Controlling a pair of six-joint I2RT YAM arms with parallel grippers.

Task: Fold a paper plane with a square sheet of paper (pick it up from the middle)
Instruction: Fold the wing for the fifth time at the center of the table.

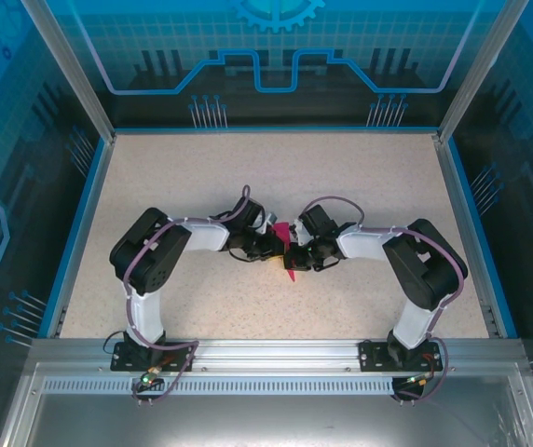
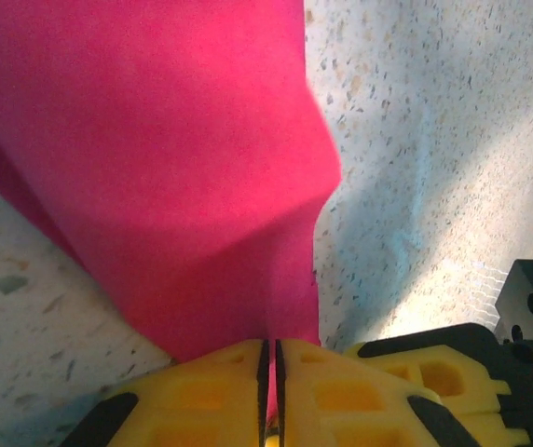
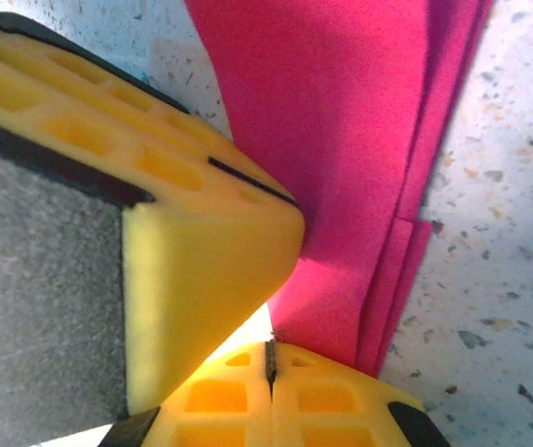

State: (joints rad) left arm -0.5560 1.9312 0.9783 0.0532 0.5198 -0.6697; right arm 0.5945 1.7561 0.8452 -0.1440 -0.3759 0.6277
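The speckled tabletop (image 1: 248, 168) took up most of the cell. Toward its middle, somewhat nearer the near edge, the left arm (image 1: 155, 247) and right arm (image 1: 416, 261) were bent inward until their ends almost met. The left gripper (image 2: 269, 346) had its jaws pinched to a thin slit, with the magenta sheet of paper (image 2: 155, 140) running down into that slit, but it was not gripping the paper. The right gripper (image 3: 269, 346) had its jaws pressed tight together against the stacked, folded edges of the sheet. From the right wrist view I could not tell whether any layer was caught between them.

The sheet lay between the two arms, resting on the surface, mostly flat. It looked very light, limp and easily creased, and likely to tear if the arms pulled apart. I judged the safest hold to be a gentle one on the doubled layers near the crease.
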